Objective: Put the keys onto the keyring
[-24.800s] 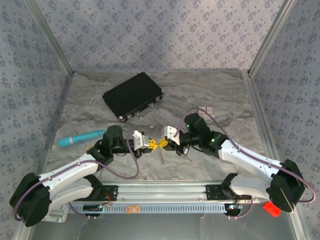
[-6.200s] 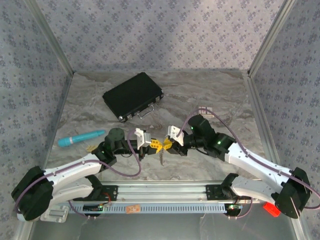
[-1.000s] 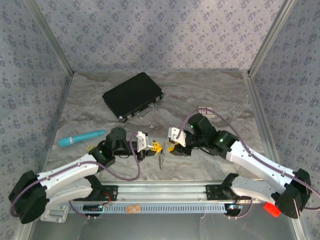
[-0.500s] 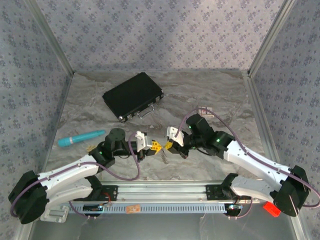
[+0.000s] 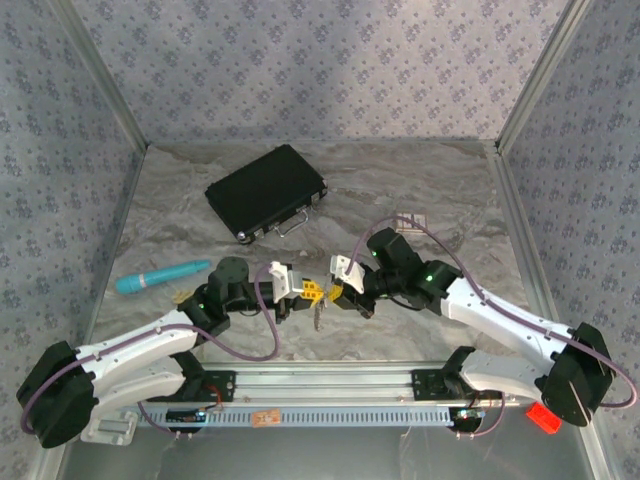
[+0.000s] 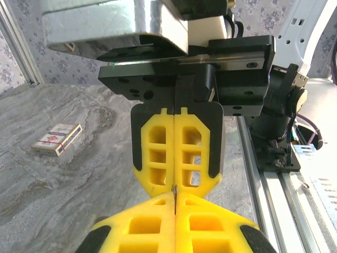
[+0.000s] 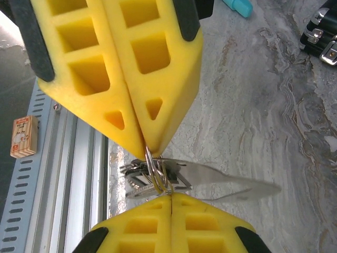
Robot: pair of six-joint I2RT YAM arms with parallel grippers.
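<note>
Left tool (image 5: 311, 292) pressed together on the keyring (image 7: 156, 172), tip to tip with the right tool (image 5: 334, 293), likewise pressed together on that same ring. Both a little toward 6 o'clock from the middle of the worktop (image 5: 440, 190). In the right wrist view, thin wire loop pinched at 12 o'clock by the yellow pads of the left tool and at 6 o'clock by those of the right. Keys (image 7: 210, 182) bunched at the ring between the two pairs of tips, one long blade pointing to 3 o'clock. From above, the bunch dangling just toward 6 o'clock of the meeting tips. Black case (image 5: 266, 191) at 11 o'clock from the tools, well apart from them. Teal pen-like stick (image 5: 160, 276) out at 9 o'clock, near the left arm. Small card pack (image 5: 412, 221) at 1 o'clock, near the right arm's cable.
</note>
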